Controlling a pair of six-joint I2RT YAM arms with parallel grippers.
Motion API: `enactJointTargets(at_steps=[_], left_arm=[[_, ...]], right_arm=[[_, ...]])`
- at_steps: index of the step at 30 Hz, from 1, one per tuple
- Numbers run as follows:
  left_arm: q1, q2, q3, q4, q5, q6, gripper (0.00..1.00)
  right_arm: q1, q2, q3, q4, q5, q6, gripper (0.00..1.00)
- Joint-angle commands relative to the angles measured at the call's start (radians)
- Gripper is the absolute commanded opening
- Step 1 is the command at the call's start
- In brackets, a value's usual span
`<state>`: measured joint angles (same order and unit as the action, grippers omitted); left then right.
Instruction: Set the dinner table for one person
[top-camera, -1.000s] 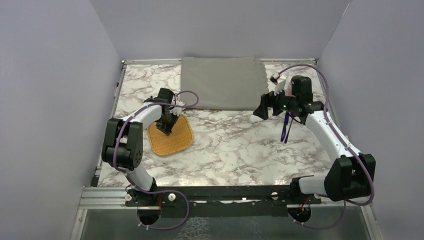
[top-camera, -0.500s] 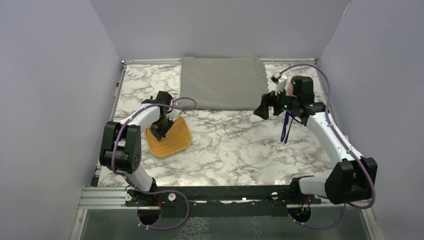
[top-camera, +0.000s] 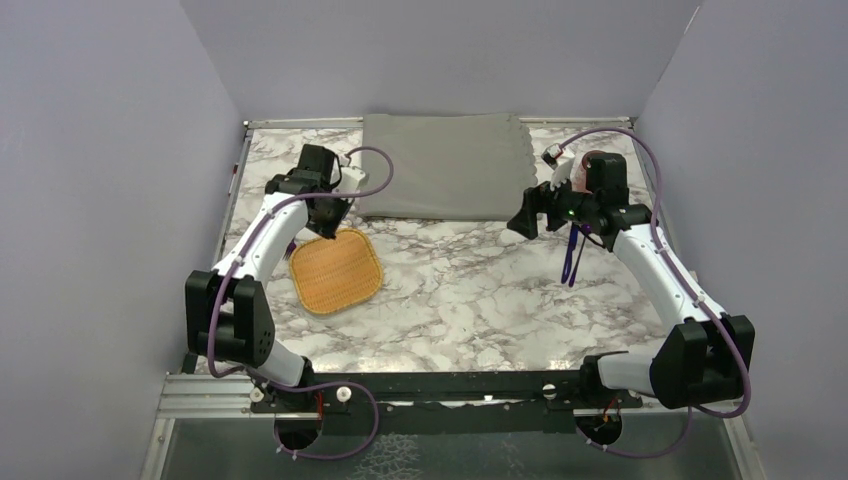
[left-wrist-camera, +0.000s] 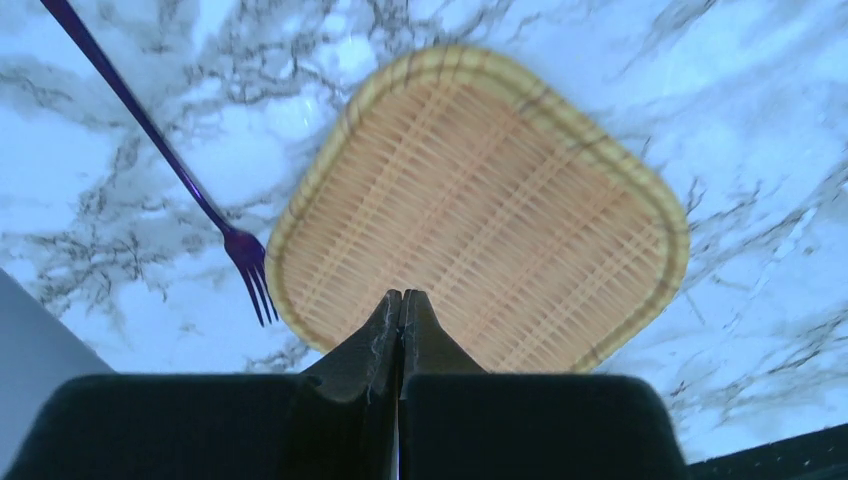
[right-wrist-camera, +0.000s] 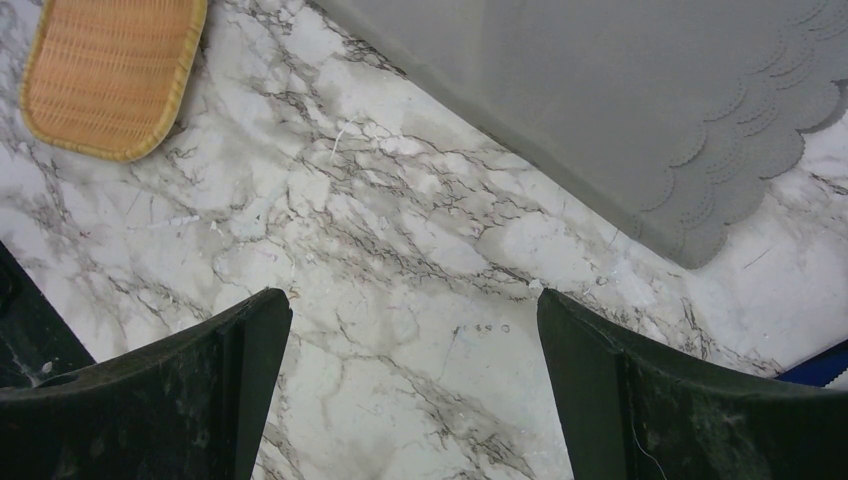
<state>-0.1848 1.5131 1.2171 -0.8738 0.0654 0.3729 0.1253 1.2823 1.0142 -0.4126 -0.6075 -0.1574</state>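
The dinner table (top-camera: 480, 300) was white marble with grey veins; the placemat (top-camera: 440, 170) plain grey; the woven tray (top-camera: 338, 270) tan lattice; the fork (left-wrist-camera: 150, 140) purple

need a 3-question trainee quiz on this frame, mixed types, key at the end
1. True or false: the left gripper is shut, with nothing between its fingers.
2. Relative to the woven tray, the purple fork lies: A) on it; B) beside it, on the marble table; C) under it.
3. Which gripper stands open?
Key: 1 true; 2 B; 3 the right gripper.
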Motion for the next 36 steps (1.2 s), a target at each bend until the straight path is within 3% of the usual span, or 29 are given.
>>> enactJointTargets(at_steps=[1, 13, 36], left_arm=[[0.002, 0.012, 0.033, 0.111, 0.084, -0.045, 0.00], [-0.010, 0.270, 0.127, 0.247, 0.159, -0.084, 0.00], [-0.076, 0.417, 0.162, 0.326, 0.160, -0.088, 0.00]], right_arm=[[0.000, -0.016, 0.012, 0.009, -0.024, -0.001, 0.98], [0.000, -0.011, 0.009, 0.011, -0.009, -0.002, 0.98], [0.001, 0.000, 0.009, 0.013, 0.013, -0.013, 0.98]])
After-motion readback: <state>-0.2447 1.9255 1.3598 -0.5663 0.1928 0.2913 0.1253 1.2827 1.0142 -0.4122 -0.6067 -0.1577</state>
